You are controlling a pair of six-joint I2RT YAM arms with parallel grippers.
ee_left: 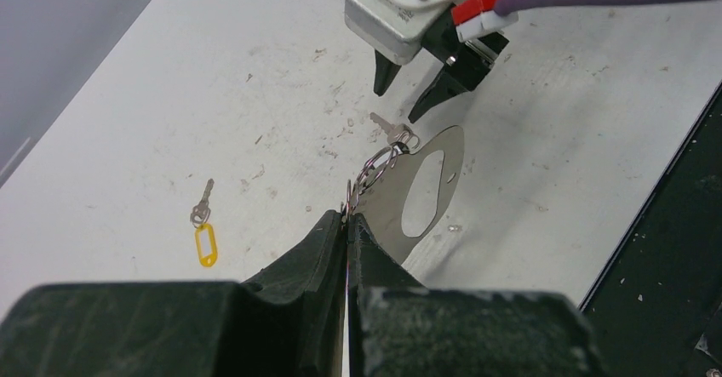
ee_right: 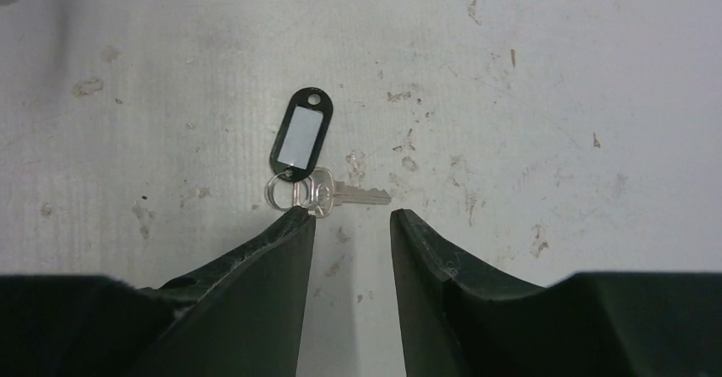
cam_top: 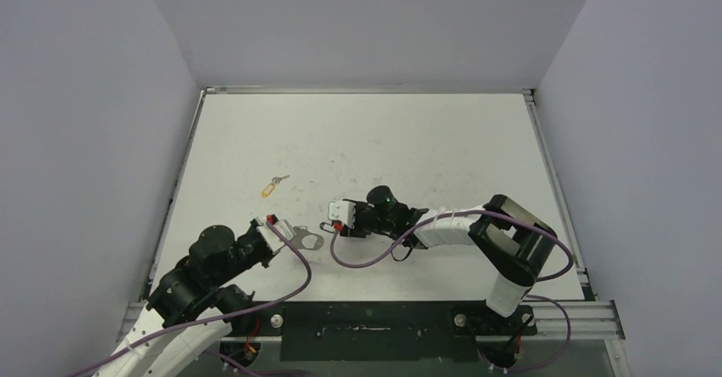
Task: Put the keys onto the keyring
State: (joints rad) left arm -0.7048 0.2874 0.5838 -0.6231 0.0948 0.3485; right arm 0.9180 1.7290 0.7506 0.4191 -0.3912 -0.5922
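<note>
The left gripper (ee_left: 348, 220) was pressed shut on the thin chain of the keyring (ee_left: 430, 185), whose flat silver oval hung in the air above the white table (ee_left: 170, 96). The right gripper (ee_right: 351, 224) hung close by with its fingers spread apart and empty, over a key with a black tag (ee_right: 302, 139) lying on the table. A key with a yellow tag (ee_left: 204, 242) lay well apart, farther out.
</note>
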